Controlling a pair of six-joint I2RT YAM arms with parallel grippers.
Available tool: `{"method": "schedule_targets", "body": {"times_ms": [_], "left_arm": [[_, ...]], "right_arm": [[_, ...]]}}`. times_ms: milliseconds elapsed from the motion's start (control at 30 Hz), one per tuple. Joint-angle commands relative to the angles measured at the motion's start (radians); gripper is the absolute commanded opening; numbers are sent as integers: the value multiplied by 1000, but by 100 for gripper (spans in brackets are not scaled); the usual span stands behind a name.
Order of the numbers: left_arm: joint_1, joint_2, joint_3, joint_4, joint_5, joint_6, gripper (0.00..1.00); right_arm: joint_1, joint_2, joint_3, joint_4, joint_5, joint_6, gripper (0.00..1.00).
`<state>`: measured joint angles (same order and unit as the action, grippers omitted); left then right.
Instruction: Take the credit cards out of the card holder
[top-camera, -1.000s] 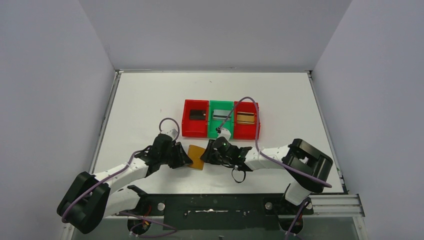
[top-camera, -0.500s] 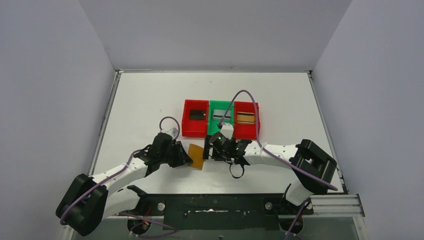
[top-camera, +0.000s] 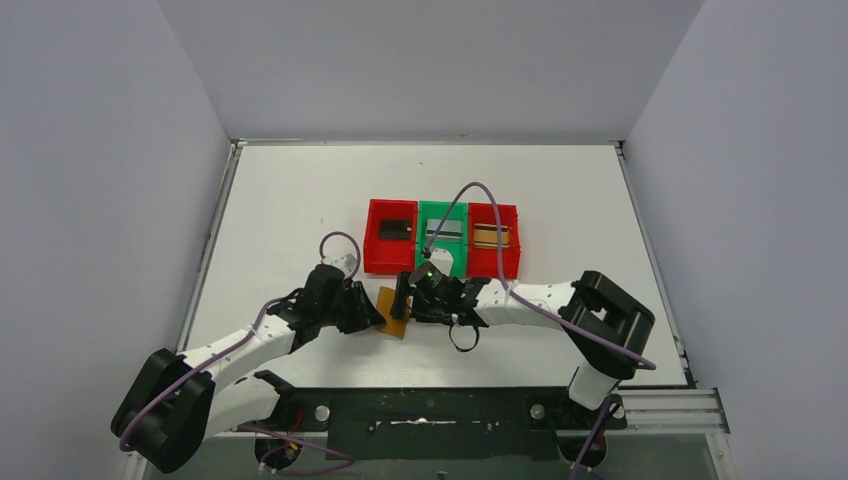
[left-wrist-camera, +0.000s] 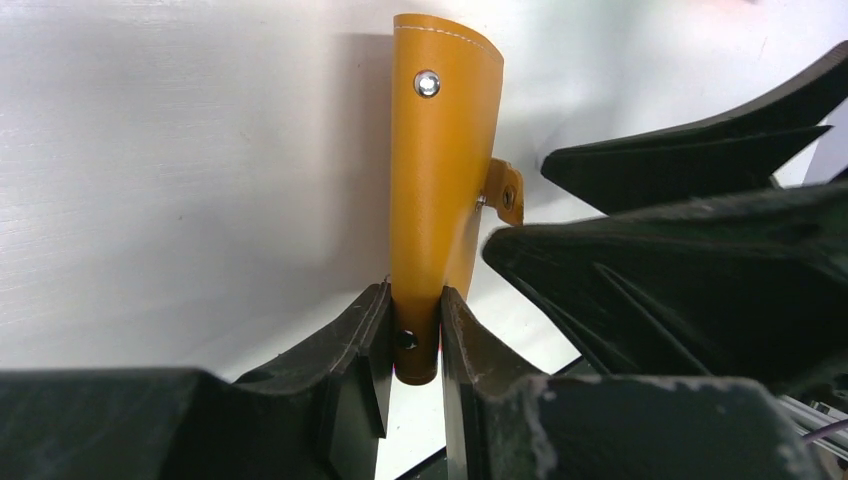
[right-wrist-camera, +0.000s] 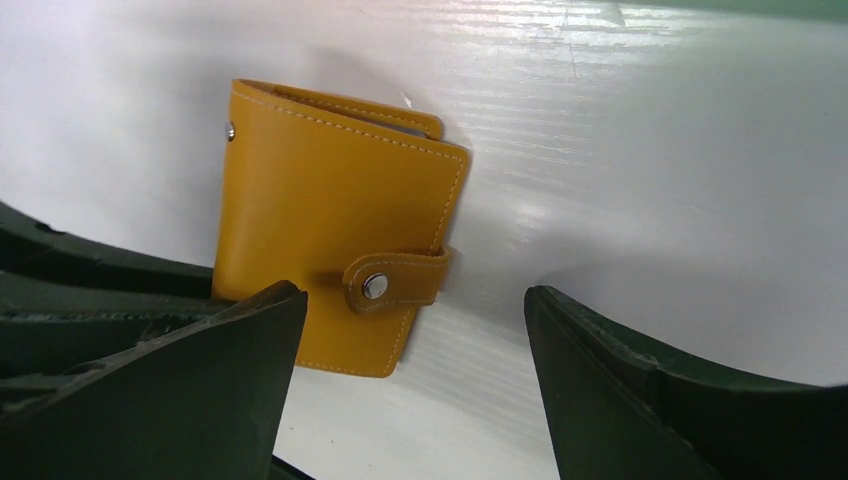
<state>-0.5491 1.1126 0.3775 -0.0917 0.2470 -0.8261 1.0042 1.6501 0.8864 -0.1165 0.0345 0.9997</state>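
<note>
The mustard card holder (top-camera: 392, 313) is folded, standing on edge on the white table with its snap tab (right-wrist-camera: 395, 281) lying across the face. My left gripper (left-wrist-camera: 415, 300) is shut on the holder's (left-wrist-camera: 440, 190) near edge. My right gripper (top-camera: 405, 298) is open, its jaws wide apart in front of the holder (right-wrist-camera: 330, 260) and holding nothing. The credit cards lie in the bins behind: a black one (top-camera: 397, 229), a silver-grey one (top-camera: 444, 230) and a gold-brown one (top-camera: 492, 236).
Three bins stand in a row just behind the grippers: a red bin (top-camera: 375, 255), a green bin (top-camera: 428, 212) and a second red bin (top-camera: 512, 258). My right arm's cable (top-camera: 480, 195) arcs over the green bin. Grey walls enclose the table.
My right gripper has opened wide, up against the card holder's right side. The left gripper has kept its grip and place.
</note>
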Motion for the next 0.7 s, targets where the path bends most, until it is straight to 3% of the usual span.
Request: {"method": "schedule_targets", "body": {"times_ms": [0, 100, 333, 400, 667], "left_arm": [[-3, -14, 46, -23, -16, 28, 20], [-4, -15, 42, -26, -20, 31, 20], [-5, -4, 41, -21, -19, 35, 20], [-6, 3, 45, -23, -16, 39, 20], [-5, 3, 40, -37, -14, 51, 20]], "right_arm": [[19, 38, 62, -36, 61, 45, 78], [13, 26, 36, -48, 100, 69, 62], [-2, -23, -27, -41, 116, 84, 45], [-3, -28, -34, -30, 113, 84, 35], [-20, -6, -18, -8, 111, 80, 31]]}}
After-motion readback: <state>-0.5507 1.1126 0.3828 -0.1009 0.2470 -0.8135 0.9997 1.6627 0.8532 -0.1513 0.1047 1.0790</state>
